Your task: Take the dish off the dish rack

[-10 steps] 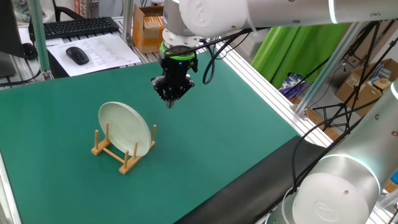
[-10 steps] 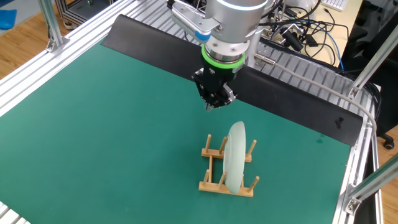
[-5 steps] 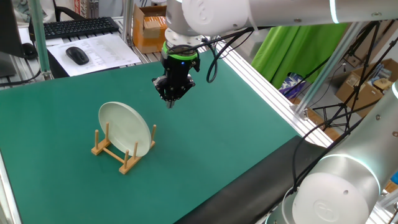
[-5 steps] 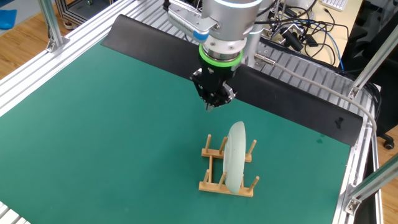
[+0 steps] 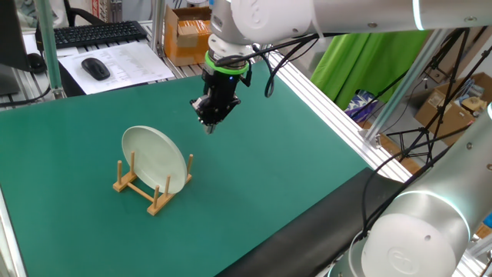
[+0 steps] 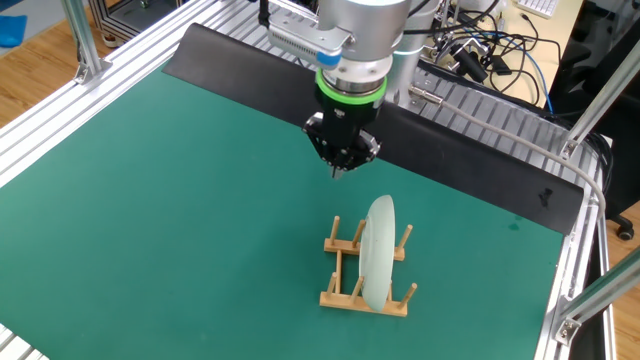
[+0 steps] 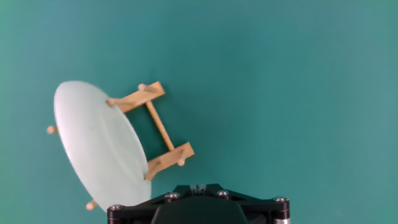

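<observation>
Dish [image 5: 154, 158] upright on edge in the dish rack [image 5: 144, 188], on the green table [image 5: 292, 146].
Gripper [image 5: 209, 126] hangs above the mat near the rack, pointing down, touching nothing, jaws together and empty; from the other fixed view the dish [image 6: 378, 250] leans between the pegs.

the pale greenish-white dish [image 5: 155, 159] stands on edge, leaning slightly, slotted between the upright pegs of the small light-brown wooden dish rack [image 5: 138, 189] on the green counter [image 5: 69, 138].
</observation>
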Robot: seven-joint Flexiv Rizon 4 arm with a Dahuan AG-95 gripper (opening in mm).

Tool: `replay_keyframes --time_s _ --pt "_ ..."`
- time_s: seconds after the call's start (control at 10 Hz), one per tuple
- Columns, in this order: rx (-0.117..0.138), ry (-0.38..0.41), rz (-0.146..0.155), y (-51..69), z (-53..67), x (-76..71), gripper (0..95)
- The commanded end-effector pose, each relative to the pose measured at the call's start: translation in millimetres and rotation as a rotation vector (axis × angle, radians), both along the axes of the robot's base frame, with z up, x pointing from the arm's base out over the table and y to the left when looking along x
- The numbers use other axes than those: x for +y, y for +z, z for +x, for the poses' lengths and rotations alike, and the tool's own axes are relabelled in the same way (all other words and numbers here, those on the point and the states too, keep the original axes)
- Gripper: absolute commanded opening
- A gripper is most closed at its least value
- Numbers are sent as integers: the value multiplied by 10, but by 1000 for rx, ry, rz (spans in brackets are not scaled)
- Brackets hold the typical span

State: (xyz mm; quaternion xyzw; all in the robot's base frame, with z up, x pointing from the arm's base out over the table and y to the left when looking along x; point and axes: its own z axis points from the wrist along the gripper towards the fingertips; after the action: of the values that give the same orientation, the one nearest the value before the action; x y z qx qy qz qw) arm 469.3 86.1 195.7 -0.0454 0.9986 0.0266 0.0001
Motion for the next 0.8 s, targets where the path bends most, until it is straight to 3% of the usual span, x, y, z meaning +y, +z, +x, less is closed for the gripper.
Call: replay_keyframes --time_s 0.1,0.5,0.6,0.8 --pt "-8 148 1 73 -6 158 0" --pt "-12 141 4 236 -93 583 0" --pt "-14 133 3 266 -111 636 0" --pt "-14 119 -3 286 -39 604 0"
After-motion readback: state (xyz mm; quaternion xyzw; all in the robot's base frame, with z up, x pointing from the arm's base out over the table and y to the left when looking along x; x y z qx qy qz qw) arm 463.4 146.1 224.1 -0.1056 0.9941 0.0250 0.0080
